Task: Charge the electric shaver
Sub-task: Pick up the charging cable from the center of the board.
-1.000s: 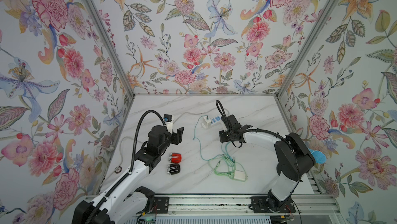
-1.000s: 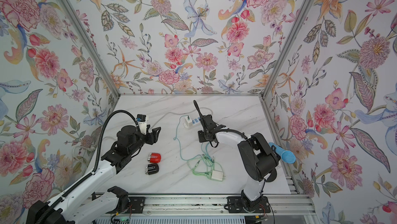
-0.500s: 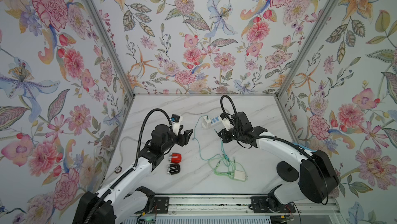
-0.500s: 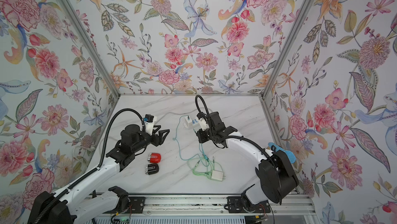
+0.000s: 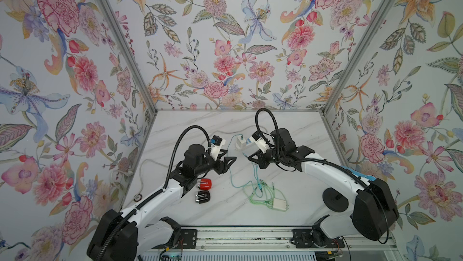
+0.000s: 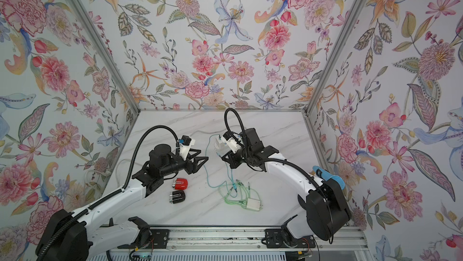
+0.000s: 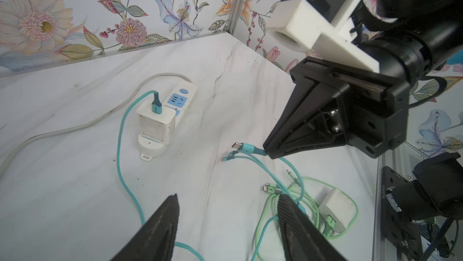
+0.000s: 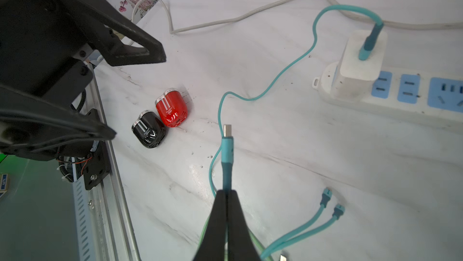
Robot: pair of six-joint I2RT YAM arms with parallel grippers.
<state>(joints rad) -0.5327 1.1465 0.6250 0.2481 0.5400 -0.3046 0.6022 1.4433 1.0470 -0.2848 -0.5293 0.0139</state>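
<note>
Two small shavers lie side by side on the marble table, one red and one black. My right gripper is shut on the teal charging cable just behind its USB-C plug, which sticks out ahead of the fingers above the table. The cable runs back to a white adapter plugged into the power strip. My left gripper hovers open and empty, facing the right gripper, beyond the shavers.
A tangle of pale green cables with a white charger lies near the front centre. The power strip's white lead trails to the left wall. Two spare teal plugs lie loose on the table below the held one.
The left gripper has moved right toward the table's middle and narrowed slightly. The right arm has unfolded and swung, carrying the teal plug a little left and nearer, toward the left gripper.
</note>
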